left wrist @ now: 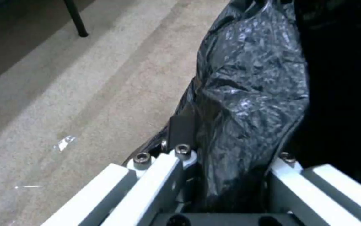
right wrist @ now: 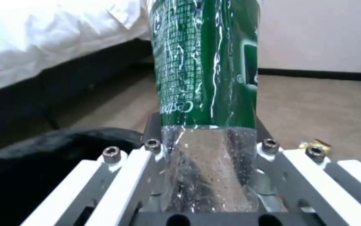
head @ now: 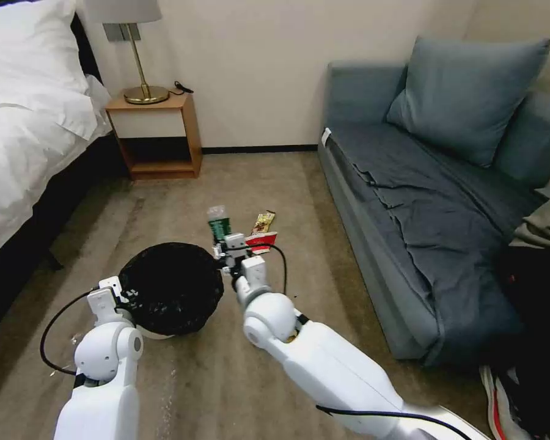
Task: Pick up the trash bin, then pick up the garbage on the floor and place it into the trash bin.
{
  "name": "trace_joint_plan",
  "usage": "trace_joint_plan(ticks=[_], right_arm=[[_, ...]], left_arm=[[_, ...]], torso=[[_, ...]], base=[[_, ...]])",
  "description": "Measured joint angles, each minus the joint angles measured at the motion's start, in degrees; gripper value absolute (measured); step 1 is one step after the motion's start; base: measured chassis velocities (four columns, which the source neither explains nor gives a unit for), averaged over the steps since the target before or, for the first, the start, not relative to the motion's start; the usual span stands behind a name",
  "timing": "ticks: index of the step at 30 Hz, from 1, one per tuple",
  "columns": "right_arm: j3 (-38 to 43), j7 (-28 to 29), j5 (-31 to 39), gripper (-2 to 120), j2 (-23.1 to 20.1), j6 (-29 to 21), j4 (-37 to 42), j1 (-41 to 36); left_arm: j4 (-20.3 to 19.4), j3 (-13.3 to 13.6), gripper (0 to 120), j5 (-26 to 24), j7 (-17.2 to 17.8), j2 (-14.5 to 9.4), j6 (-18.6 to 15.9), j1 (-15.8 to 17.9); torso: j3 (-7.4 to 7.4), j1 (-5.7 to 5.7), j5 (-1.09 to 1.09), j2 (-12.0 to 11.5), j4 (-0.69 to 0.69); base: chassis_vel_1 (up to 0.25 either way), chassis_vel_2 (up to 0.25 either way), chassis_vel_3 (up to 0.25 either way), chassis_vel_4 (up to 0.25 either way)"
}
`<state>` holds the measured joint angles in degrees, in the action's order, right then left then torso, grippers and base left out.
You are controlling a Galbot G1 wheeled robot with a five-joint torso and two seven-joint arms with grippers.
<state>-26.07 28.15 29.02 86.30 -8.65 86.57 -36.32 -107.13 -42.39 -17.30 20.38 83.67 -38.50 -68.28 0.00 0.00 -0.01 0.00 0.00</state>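
Observation:
The trash bin [head: 171, 296], lined with a crinkly black bag, hangs just above the carpet at the lower left. My left gripper [head: 113, 292] is shut on its left rim, and the bag [left wrist: 247, 94] is bunched between the fingers [left wrist: 180, 131]. My right gripper [head: 229, 249] is shut on the clear bottle [head: 219, 223] with the green label [right wrist: 207, 78], holding it upright just right of the bin's rim [right wrist: 42, 157]. A gold-yellow wrapper [head: 263, 222] and a red-and-white wrapper [head: 261, 241] lie on the carpet just beyond the right gripper.
A white bed [head: 24, 122] fills the left side, with a wooden nightstand [head: 156, 131] and lamp beside it. A blue-grey sofa [head: 434, 201] runs along the right. A shoe [head: 501, 397] sits at the lower right. A small clear scrap [left wrist: 65, 142] lies on the carpet.

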Motion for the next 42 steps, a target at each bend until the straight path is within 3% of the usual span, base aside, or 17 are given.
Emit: trace_joint_plan(ticks=[5,15,22,25,27,28,31,35,37,42], right_arm=[[-0.9,0.9,-0.6,23,5.9,4.4,-6.3,-0.2],[-2.0,-1.5,-3.1,23,6.0,8.3,-13.1,-1.9],[-2.3,-4.0,-5.7,25,5.9,8.3,-15.3,-2.8],[-2.6,-4.3,-5.9,33,5.9,8.1,-15.2,-3.2],[-2.7,-4.4,-5.9,47,5.9,7.8,-14.6,-3.6],[-2.7,-4.4,-5.9,47,5.9,7.8,-14.6,-3.6],[-2.6,-4.4,-5.9,62,5.9,7.7,-13.7,-3.9],[-2.3,-4.4,-5.9,72,5.9,7.6,-13.3,-4.0],[-1.9,-4.4,-5.8,83,5.8,7.5,-12.7,-4.0],[-1.1,-4.3,-5.9,97,5.8,7.4,-11.6,-4.0]], left_arm=[[0.5,0.5,2,0.5,0.0,0.9,0.3,0.1],[-1.9,1.2,2,0.5,0.3,2.6,0.2,-0.8],[-2.8,1.2,2,0.3,0.4,2.8,-0.1,-0.9],[-2.8,1.1,2,0.1,0.4,2.7,-0.1,-0.9],[-2.8,1.0,2,-0.5,0.5,2.5,-0.2,-0.9],[-2.8,1.0,2,-0.5,0.5,2.5,-0.2,-0.9],[-2.5,1.0,2,-0.6,0.5,2.5,-0.2,-0.8],[-2.2,1.0,2,-0.6,0.5,2.5,-0.2,-0.5],[-1.9,1.2,2,-0.5,0.5,2.5,-0.2,-0.3],[-1.6,1.2,2,-0.5,0.5,2.5,-0.2,-0.2]], torso=[[0.0,0.0,0.0,0.0,0.02],[0.0,0.0,0.0,0.0,0.0],[0.0,0.0,0.0,0.0,-0.01],[0.0,0.0,0.0,0.0,0.0],[0.0,0.0,0.0,0.0,0.0],[0.0,0.0,0.0,0.0,0.0],[0.0,0.0,0.01,0.0,0.0],[0.0,0.0,0.01,0.0,0.0],[0.0,0.0,0.0,0.0,0.0],[0.0,0.0,0.01,0.0,0.0]], base=[[0.0,0.0,0.0,0.0],[0.0,0.0,0.0,0.0],[0.0,0.0,0.0,0.0],[0.0,0.0,0.0,0.0],[0.0,0.0,0.0,0.0],[0.0,0.0,0.0,0.0],[0.0,0.0,0.0,0.0],[0.0,0.0,0.0,0.0],[0.0,0.0,0.0,0.0],[0.0,0.0,0.0,0.0]])
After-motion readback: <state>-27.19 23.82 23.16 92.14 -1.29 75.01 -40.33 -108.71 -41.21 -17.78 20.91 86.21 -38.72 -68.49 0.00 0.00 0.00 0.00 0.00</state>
